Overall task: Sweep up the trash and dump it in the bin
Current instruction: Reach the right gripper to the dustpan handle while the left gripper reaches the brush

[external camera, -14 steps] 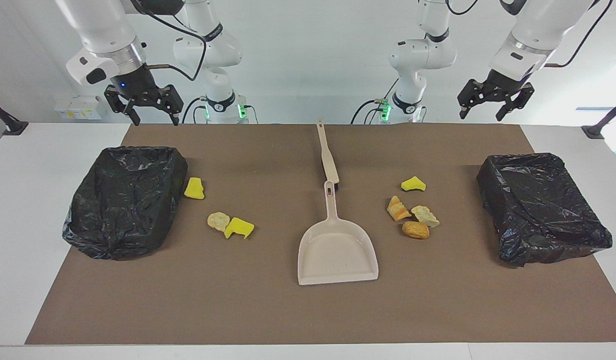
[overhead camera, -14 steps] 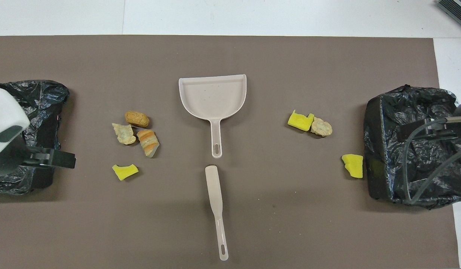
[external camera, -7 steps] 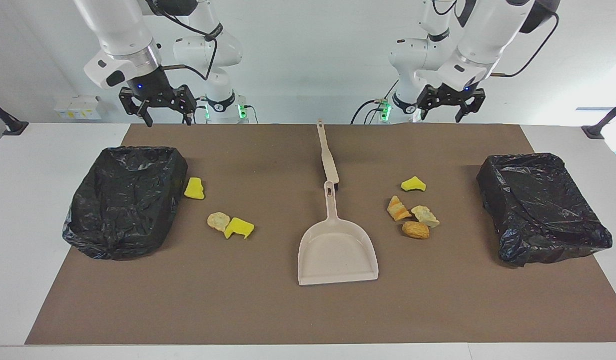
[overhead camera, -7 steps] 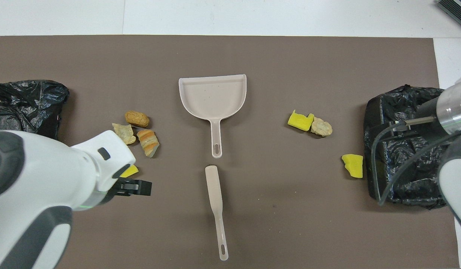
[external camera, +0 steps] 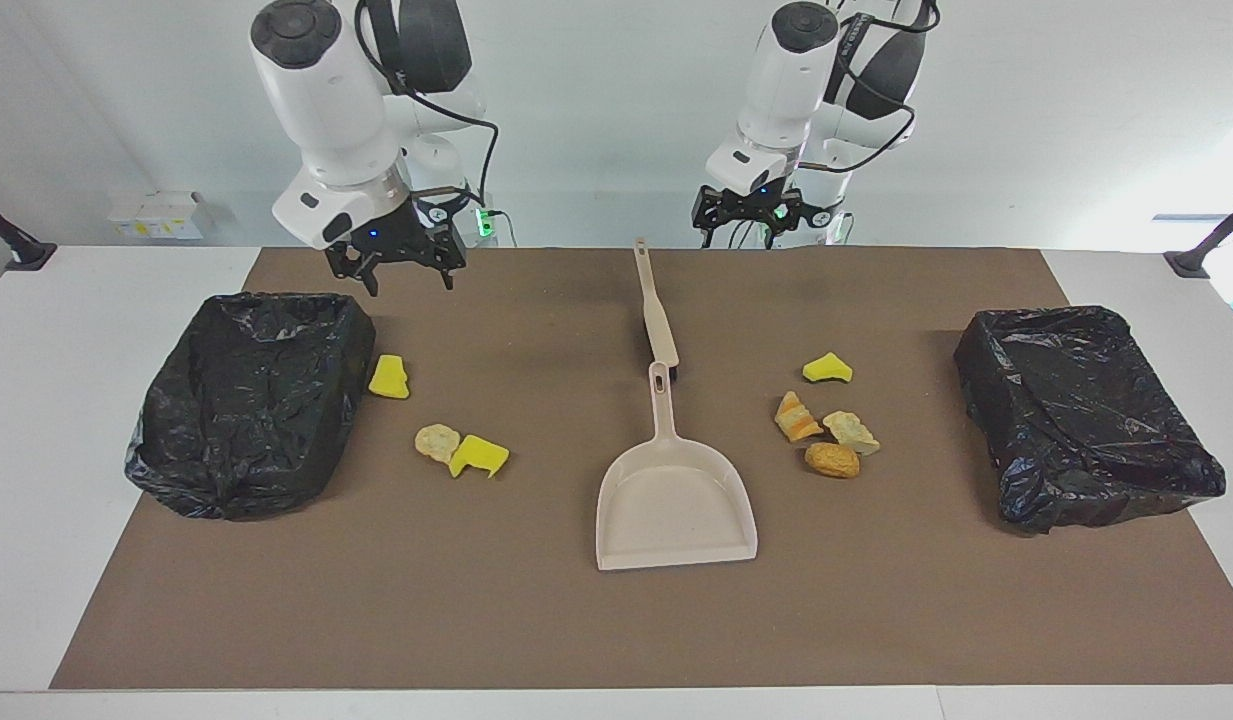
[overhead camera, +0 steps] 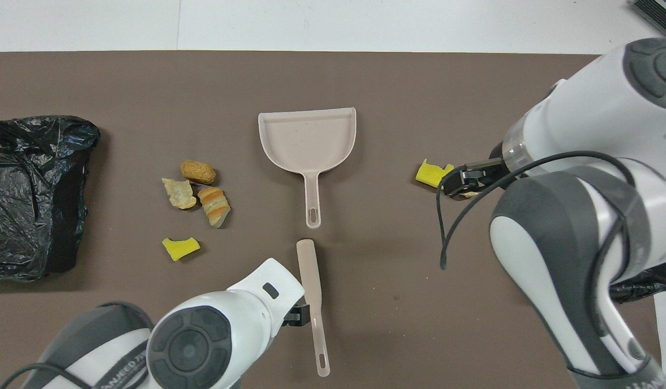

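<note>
The trash lies in two groups on the brown mat. Toward the right arm's end are a yellow chunk (external camera: 388, 377), a tan lump (external camera: 437, 441) and another yellow chunk (external camera: 479, 455). Toward the left arm's end are a yellow chunk (external camera: 827, 369) (overhead camera: 180, 248), a striped orange lump (external camera: 797, 417), a beige lump (external camera: 851, 431) and a brown lump (external camera: 832, 460). A black-lined bin (external camera: 246, 400) stands at the right arm's end, another bin (external camera: 1086, 415) at the left arm's. My right gripper (external camera: 406, 283) hangs open and empty beside the first bin's corner. My left gripper (external camera: 748, 235) hangs open and empty beside the brush's handle end.
A beige dustpan (external camera: 674, 500) (overhead camera: 308, 138) lies mid-mat, its handle toward the robots. A beige brush (external camera: 656, 315) (overhead camera: 314, 302) lies in line with it, nearer the robots. In the overhead view the right arm covers its bin and some of the trash.
Both arms have swung inward from over the bins toward the middle of the table and come lower. Both grippers stayed open. Nothing on the mat has moved.
</note>
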`<state>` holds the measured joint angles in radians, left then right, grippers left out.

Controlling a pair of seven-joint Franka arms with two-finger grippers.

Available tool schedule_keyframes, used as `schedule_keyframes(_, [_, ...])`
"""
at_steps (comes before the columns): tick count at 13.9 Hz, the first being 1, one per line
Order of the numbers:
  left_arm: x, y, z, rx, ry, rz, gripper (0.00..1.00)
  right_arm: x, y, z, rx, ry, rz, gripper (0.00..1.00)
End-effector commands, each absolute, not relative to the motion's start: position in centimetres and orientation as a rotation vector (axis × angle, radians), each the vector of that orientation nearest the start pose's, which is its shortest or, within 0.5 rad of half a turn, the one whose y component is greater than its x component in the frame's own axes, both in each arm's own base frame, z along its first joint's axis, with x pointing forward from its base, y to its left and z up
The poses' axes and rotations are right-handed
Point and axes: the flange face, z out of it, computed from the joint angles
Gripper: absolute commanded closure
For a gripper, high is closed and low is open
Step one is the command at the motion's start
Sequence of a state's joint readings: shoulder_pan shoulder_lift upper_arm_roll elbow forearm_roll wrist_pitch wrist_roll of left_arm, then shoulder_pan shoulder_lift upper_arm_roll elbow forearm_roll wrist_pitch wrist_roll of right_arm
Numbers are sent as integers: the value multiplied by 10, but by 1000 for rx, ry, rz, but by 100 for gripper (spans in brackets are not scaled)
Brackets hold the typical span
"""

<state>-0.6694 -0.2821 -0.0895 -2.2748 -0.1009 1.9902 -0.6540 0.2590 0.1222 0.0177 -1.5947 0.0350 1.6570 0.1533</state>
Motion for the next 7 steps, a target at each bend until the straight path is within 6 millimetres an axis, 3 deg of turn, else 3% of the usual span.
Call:
schedule_keyframes(1, [301,-361,419,-3195,93,89,0,579,208,529,-3072,-205,75,0])
schedule_keyframes(3, [302,-378,393,-3216,81,57,0,582,241,508,-3054,-166,59,0])
schedule_keyframes(4, [293,-392,376,-3207,101,72,0,585,250,500,-3035,-117,49,0])
schedule_keyframes(5, [293,-394,367,-3207,106,70,0,590,253,491,-3027,-85,45,0])
schedule_keyframes(7, [291,-391,362,-3206,111,68,0,592,285,466,-3012,-124,21,0])
